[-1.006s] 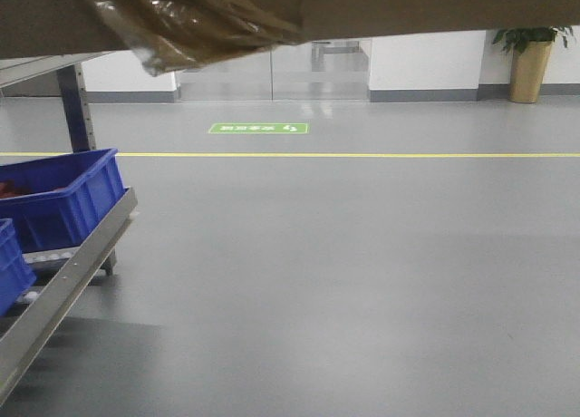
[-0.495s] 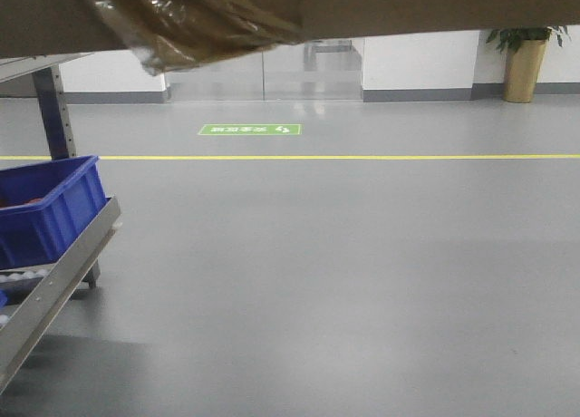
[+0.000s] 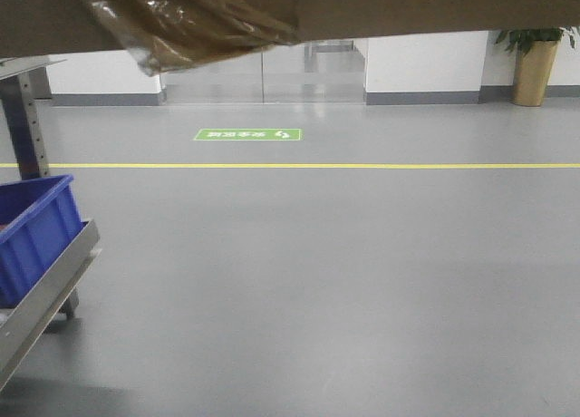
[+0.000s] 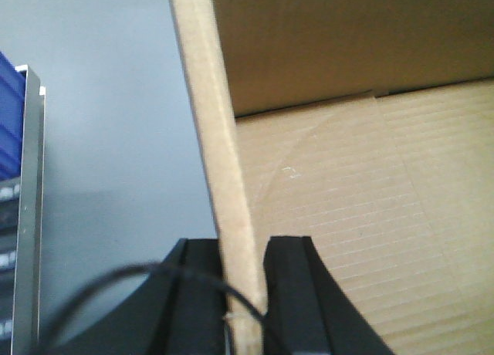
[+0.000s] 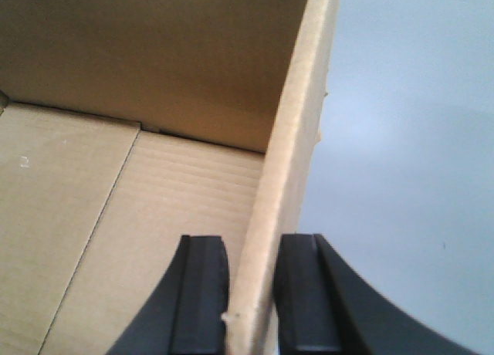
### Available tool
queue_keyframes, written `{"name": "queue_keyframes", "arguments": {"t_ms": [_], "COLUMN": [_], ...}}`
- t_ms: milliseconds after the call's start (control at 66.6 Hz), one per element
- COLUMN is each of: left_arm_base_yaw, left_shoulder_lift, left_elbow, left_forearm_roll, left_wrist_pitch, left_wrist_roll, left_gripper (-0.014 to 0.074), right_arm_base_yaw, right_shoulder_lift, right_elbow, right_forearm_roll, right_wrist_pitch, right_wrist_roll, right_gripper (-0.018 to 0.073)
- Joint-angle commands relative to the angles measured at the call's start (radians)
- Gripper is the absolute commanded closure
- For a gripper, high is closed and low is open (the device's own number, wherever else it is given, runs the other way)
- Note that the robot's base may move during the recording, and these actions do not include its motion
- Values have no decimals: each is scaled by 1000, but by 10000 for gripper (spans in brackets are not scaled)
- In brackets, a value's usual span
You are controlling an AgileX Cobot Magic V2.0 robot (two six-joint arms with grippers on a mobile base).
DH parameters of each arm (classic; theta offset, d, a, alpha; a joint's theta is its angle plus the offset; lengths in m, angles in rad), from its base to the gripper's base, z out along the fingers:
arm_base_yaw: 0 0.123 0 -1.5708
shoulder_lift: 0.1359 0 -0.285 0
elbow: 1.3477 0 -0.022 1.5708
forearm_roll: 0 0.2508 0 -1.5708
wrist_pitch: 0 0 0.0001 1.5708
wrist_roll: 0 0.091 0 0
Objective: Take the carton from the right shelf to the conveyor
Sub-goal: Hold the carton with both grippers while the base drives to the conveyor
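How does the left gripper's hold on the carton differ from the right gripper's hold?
The left gripper pinches a carton wall with the box interior on its right in its wrist view; the right gripper has the interior on its left. Beside the left gripper the steel shelf shows; beside the right gripper only grey floor. A black cable crosses the left gripper, none the right. Both are shut on a wall's edge.

Carton (image 3: pixel 408 9) cropped by the top edge, blue bin (image 3: pixel 32 236) by the left, lettering on the green floor sign (image 3: pixel 246 134) illegible.
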Motion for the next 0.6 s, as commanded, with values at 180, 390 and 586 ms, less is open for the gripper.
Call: {"name": "queue_keyframes", "arguments": {"t_ms": [180,390,586], "left_arm_base_yaw": [-13,-13,-13], "left_shoulder_lift": [-11,-11,-11], "left_elbow": [-10,-10,-10], "left_forearm_roll": [-29,-29,-29], "left_wrist_pitch": [-52,-52,-52], "left_wrist_roll": [6,6,6], "left_gripper": [614,614,614], "right_arm_base_yaw": [5,5,5], "right_shoulder_lift": [-9,-9,-9], "right_elbow": [-3,-3,-3], "right_forearm_roll": [29,29,29], "right_wrist_pitch": [-72,-72,-72], "right_wrist_roll": [-9,-9,-9], "right_gripper": [628,628,628]}}
